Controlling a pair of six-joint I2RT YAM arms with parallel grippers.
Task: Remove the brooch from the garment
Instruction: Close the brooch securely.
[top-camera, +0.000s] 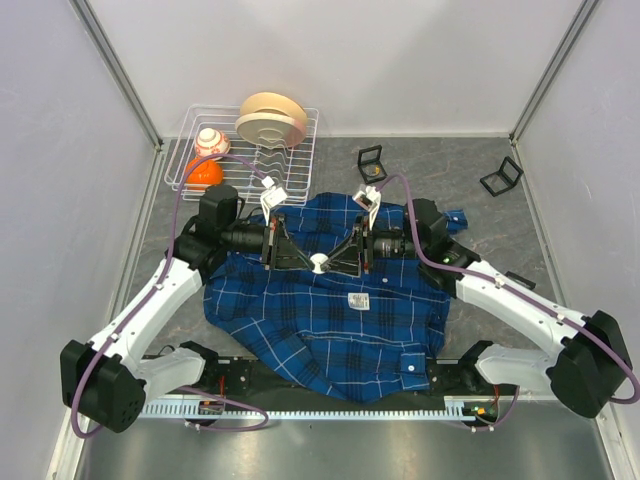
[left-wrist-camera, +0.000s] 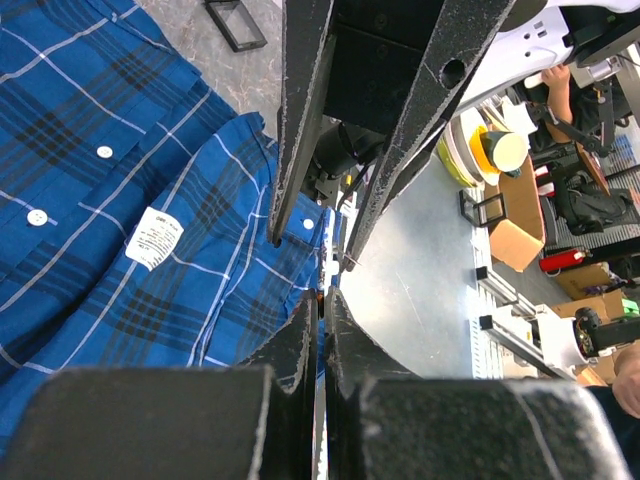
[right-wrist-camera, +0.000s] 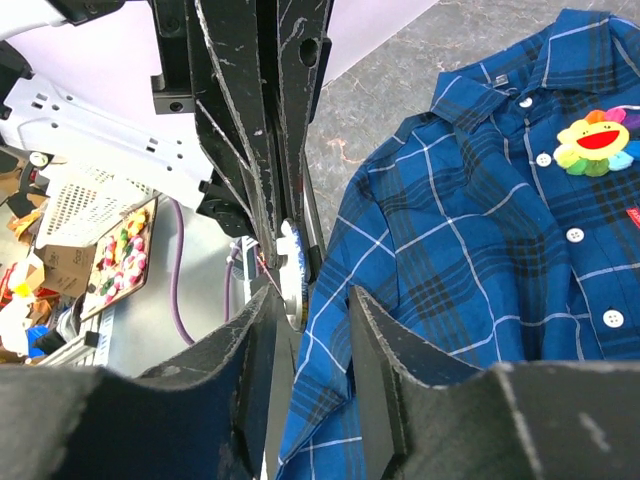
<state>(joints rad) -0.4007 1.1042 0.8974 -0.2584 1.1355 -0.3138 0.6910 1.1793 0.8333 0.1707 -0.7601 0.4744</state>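
Observation:
The garment (top-camera: 330, 330), a dark-blue plaid shirt, lies spread on the table and fills the wrist views (left-wrist-camera: 120, 200) (right-wrist-camera: 480, 230). Both grippers meet tip to tip over its middle. The brooch (top-camera: 318, 263) is a white round disc, seen edge-on in the right wrist view (right-wrist-camera: 290, 270). My left gripper (top-camera: 305, 262) (left-wrist-camera: 324, 295) is shut, pinching the brooch by its edge. My right gripper (top-camera: 333, 262) (right-wrist-camera: 308, 290) is open, its fingers straddling the brooch. A colourful flower-shaped pin (right-wrist-camera: 598, 140) sits on the button placket.
A white wire rack (top-camera: 190, 165) at the back left holds a stack of beige plates (top-camera: 272, 118), an orange object (top-camera: 204, 173) and a patterned ball (top-camera: 211, 142). Two small black frames (top-camera: 372, 158) (top-camera: 501, 177) stand behind the shirt. A metal rail (top-camera: 300, 410) runs along the near edge.

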